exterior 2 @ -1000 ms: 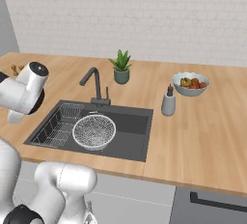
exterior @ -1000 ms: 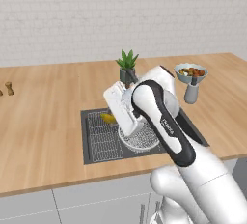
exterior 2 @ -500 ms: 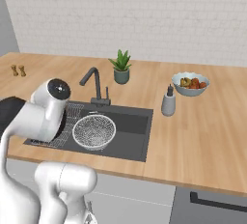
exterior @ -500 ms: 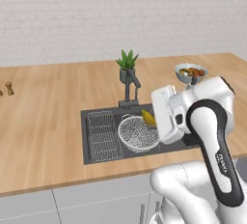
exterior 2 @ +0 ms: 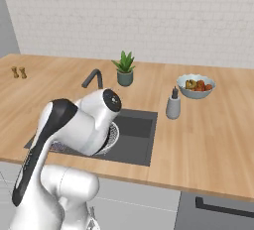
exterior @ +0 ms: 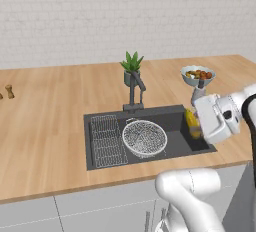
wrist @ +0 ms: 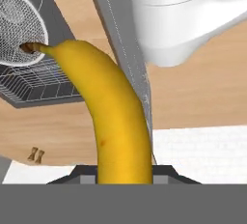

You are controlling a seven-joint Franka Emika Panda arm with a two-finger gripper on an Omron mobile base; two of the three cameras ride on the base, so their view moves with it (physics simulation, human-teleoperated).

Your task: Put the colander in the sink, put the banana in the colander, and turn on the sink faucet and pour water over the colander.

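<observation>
Your gripper (exterior: 196,126) is clamped on the banana (wrist: 113,117), hand turned sideways over the right end of the sink (exterior: 175,118). The colander (exterior: 144,137) sits mid-basin, beside the wire rack (exterior: 106,140).

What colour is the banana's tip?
Dark brown, on the curved yellow banana; clearest in the hand view.

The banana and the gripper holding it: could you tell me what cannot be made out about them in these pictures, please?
- Banana's lower end: cut off by the hand view's bottom edge.
- Colander in the right base view: largely hidden behind the arm.
</observation>
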